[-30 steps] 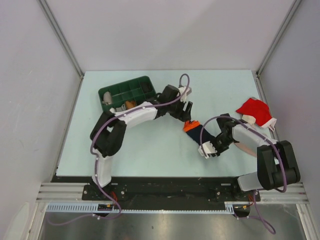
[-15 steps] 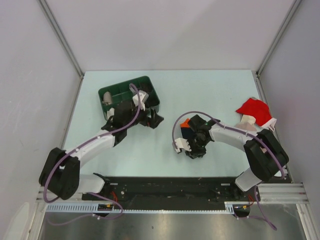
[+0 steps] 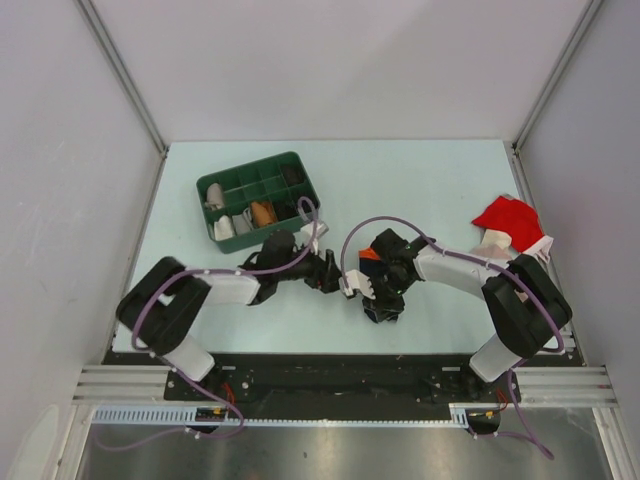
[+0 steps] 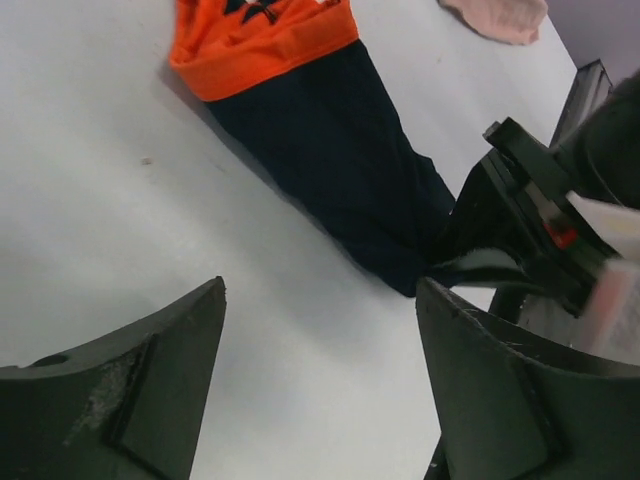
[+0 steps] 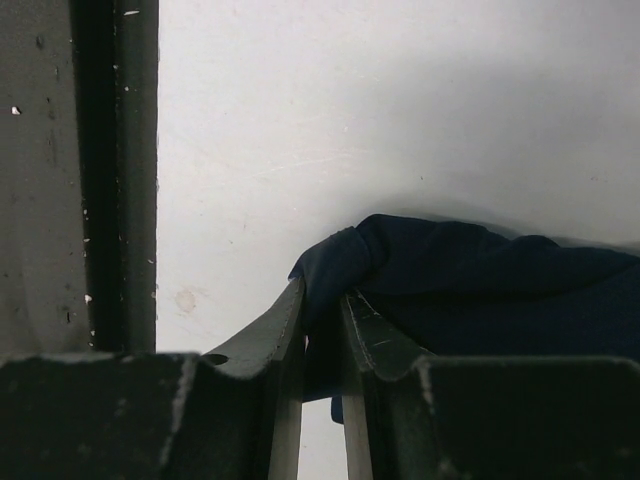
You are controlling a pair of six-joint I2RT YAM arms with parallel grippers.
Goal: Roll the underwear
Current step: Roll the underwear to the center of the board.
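Observation:
The underwear [image 4: 335, 160] lies flat on the table, navy with an orange waistband at its far end. In the top view only a bit of it [image 3: 368, 256] shows beside the right wrist. My right gripper [image 5: 322, 295] is shut on the navy end of the underwear [image 5: 480, 290], near the table's front edge. It also shows in the top view [image 3: 382, 300] and in the left wrist view [image 4: 520, 250]. My left gripper [image 4: 320, 290] is open and empty, low over bare table just left of the underwear, as the top view [image 3: 335, 275] also shows.
A green divided tray [image 3: 258, 195] with small items stands at the back left. A red cloth [image 3: 508, 218] lies at the right edge on a beige-pink cloth [image 4: 495, 15]. The black front rail [image 5: 110, 170] is close to the right gripper.
My left arm has swung from the tray down to the table beside the underwear. My right gripper has carried the underwear's end toward the front middle and now barely moves.

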